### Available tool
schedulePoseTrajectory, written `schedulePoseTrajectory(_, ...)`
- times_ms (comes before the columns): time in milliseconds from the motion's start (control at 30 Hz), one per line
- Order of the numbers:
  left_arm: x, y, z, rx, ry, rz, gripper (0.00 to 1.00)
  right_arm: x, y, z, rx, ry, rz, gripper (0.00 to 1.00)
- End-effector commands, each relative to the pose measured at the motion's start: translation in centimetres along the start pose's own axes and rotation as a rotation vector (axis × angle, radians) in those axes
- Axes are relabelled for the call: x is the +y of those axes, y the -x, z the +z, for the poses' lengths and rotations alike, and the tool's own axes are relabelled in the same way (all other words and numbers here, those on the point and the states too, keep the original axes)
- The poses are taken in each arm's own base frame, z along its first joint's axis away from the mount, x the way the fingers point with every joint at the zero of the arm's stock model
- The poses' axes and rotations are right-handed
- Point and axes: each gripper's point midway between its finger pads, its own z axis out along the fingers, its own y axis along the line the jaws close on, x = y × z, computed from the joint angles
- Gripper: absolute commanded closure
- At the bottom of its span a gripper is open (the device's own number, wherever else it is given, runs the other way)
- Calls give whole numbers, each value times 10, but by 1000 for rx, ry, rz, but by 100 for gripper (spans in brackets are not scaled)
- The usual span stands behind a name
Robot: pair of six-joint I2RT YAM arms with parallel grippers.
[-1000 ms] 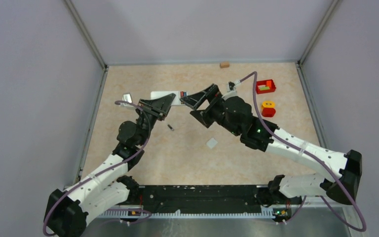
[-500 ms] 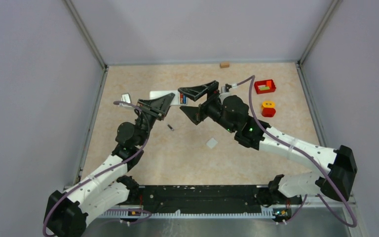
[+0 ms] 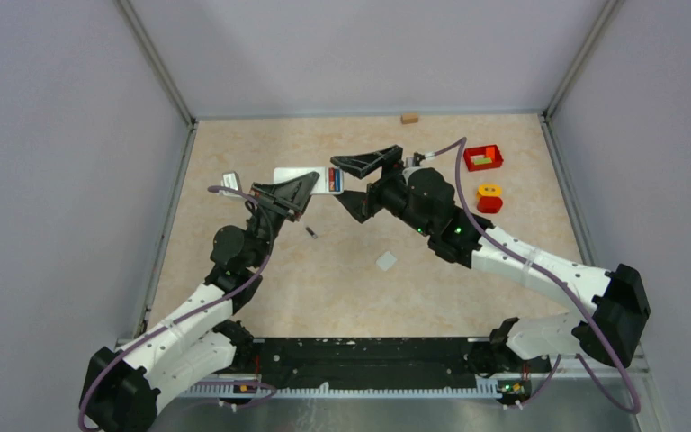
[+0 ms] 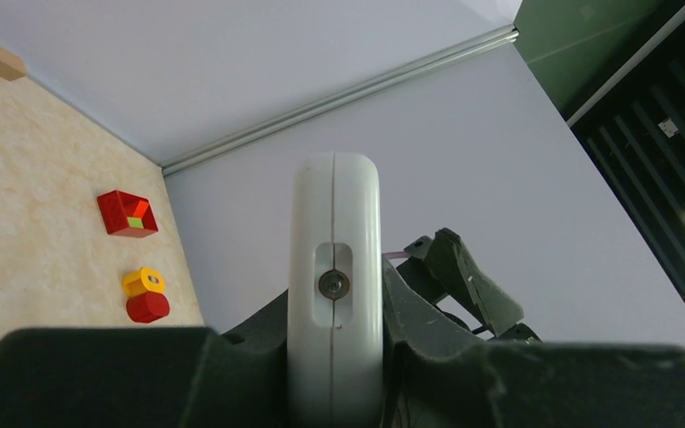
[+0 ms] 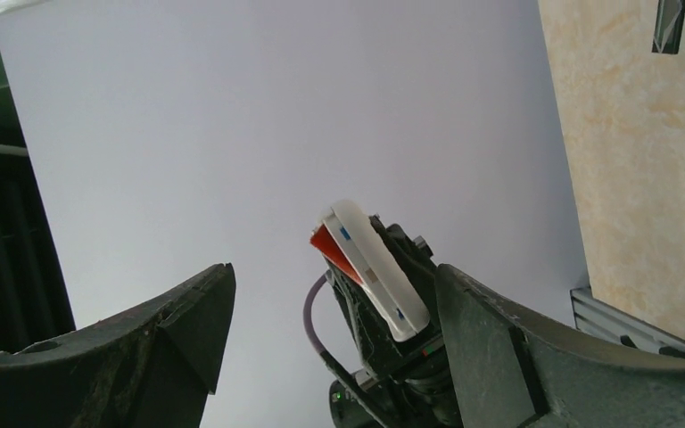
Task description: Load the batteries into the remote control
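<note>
The remote control (image 4: 334, 223) is clamped by the left gripper (image 4: 334, 374); the right gripper (image 3: 335, 181) is spread, empty. Next, the right gripper should probably close at the remote control's red and blue end.

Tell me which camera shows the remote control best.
Top external: the remote control juts from the left gripper with red and blue showing at its tip. Left wrist shows only its end face, clamped in that gripper. Right wrist shows it edge-on, with a red patch.
</note>
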Motion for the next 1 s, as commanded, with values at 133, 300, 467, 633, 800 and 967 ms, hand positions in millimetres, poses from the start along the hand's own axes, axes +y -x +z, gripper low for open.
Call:
schedulePoseTrajectory(133,-22,-1,-6,19,-94,-37,100,7,17,4,-27,10,29,19)
schedulePoseTrajectory(300,-22,-2,-5,24,-102,-40,100,1,13,6,0,-14,28,29)
schedulePoseTrajectory(467,-20,-3,-5,24,-99,-36,100,-3,7,9,34,-25,31,38)
schedulePoseTrajectory(633,-22,-3,-5,23,-106,-32,100,-6,6,9,45,-32,33,47)
schedulePoseTrajectory(800,-24,-2,-4,19,-110,-31,100,-11,1,9,70,-44,52,61)
schedulePoseTrajectory(967,-27,-1,-1,16,-117,-28,100,-15,0,7,74,-54,57,67)
